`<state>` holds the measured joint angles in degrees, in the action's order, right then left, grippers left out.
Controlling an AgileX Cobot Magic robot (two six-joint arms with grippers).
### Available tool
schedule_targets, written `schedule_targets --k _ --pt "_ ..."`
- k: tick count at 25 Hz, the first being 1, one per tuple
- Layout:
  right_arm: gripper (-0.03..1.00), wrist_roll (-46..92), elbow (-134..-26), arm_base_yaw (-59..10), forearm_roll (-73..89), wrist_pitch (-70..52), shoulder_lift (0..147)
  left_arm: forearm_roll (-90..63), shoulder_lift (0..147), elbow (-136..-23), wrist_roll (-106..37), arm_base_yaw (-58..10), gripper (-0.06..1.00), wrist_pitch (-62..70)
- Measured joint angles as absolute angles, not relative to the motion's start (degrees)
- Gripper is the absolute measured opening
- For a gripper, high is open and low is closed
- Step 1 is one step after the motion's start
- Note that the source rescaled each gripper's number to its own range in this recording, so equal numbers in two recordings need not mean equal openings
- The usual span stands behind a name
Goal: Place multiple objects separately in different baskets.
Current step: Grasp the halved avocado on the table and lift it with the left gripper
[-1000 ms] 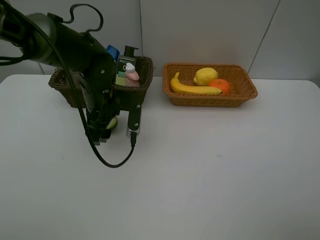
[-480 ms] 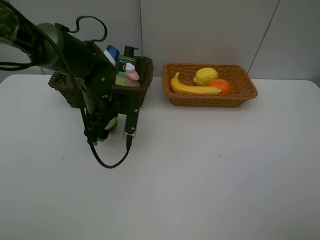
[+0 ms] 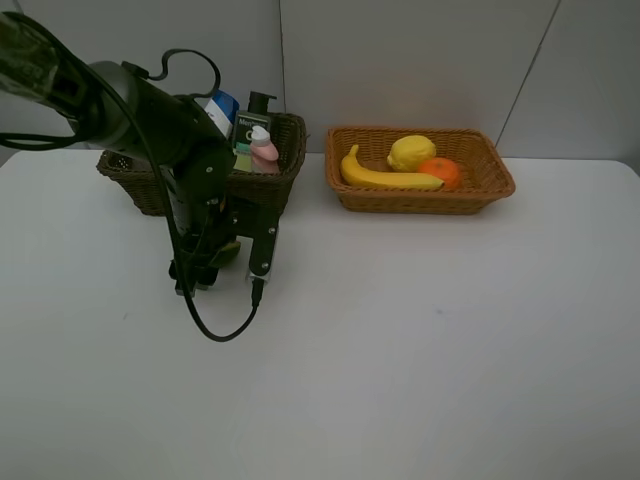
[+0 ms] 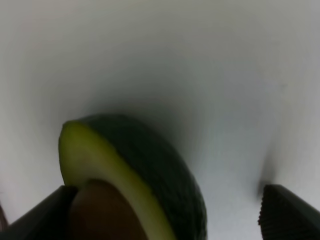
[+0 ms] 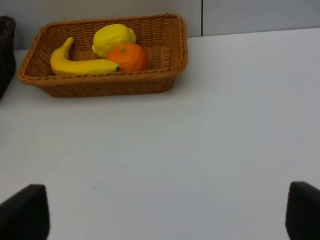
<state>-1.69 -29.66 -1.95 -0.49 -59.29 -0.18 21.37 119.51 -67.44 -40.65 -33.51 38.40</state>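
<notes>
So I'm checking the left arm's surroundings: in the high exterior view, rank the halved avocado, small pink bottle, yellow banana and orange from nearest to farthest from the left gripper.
1. Halved avocado, at the left gripper itself.
2. Small pink bottle, in the dark basket behind the gripper.
3. Yellow banana, left part of the tan basket.
4. Orange, further right in that basket.

Left pincer (image 3: 222,272) shifted slightly lower toward table (image 3: 400,340); halved avocado (image 4: 135,170) apparently between open fingers.

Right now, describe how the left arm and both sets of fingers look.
The left arm is glossy black with rounded, bulky housings; a thin black cable loops off it over the table. A long black link with small pale markings hangs beside it. Both grippers' fingers are black, the left's with ridged edges.
</notes>
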Motion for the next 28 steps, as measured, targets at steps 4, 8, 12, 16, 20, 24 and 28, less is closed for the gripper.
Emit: schedule_targets --k 4,8,12,16,20,24,28 --pt "1.00 -1.7 -29.7 -1.9 -0.5 -59.3 -0.2 21.2 119.5 -67.4 -40.7 -33.5 0.95 38.4" --pt "1.00 -1.7 -29.7 -1.9 -0.5 -59.3 -0.2 20.9 119.5 -67.4 -40.7 -33.5 0.93 38.4" --pt "1.00 -1.7 -29.7 -1.9 -0.5 -59.3 -0.2 21.0 119.5 -67.4 -40.7 -33.5 0.71 38.4" --pt "1.00 -1.7 -29.7 -1.9 -0.5 -59.3 -0.2 20.4 119.5 -67.4 -40.7 -33.5 0.61 38.7" --pt "1.00 -1.7 -29.7 -1.9 -0.5 -59.3 -0.2 19.1 119.5 -67.4 -40.7 -33.5 0.61 38.9" --pt "1.00 -1.7 -29.7 -1.9 -0.5 -59.3 -0.2 18.8 119.5 -67.4 -40.7 -33.4 0.61 38.9" --pt "1.00 -1.7 -29.7 -1.9 -0.5 -59.3 -0.2 18.5 119.5 -67.4 -40.7 -33.4 0.61 39.3"
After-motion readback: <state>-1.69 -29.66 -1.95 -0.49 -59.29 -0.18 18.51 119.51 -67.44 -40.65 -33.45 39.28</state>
